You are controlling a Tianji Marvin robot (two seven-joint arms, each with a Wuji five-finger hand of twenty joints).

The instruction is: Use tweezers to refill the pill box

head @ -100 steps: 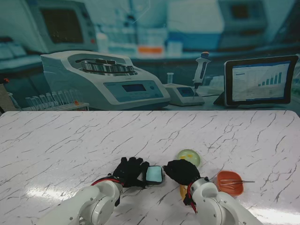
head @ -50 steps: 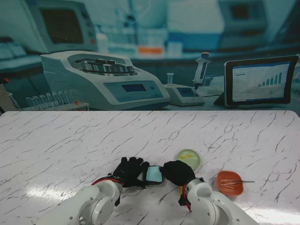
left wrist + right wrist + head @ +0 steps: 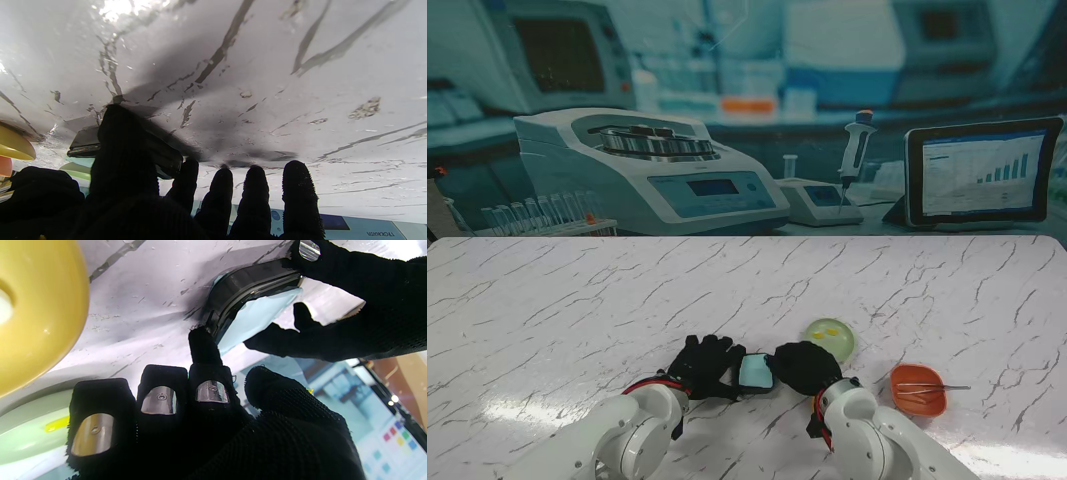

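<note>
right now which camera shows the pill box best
The right wrist view: the pill box is in the upper middle of the frame, its dark rim and pale blue face clear, an index fingertip at its edge. The stand view shows it small between both hands. In the left wrist view only a dark edge shows behind the thumb.

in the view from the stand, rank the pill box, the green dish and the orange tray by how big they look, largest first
1. Orange tray, about level with
2. Green dish; these two look too alike to separate.
3. Pill box, smallest as seen, though the left hand and right hand cover its sides, so its full size is unsure.
</note>
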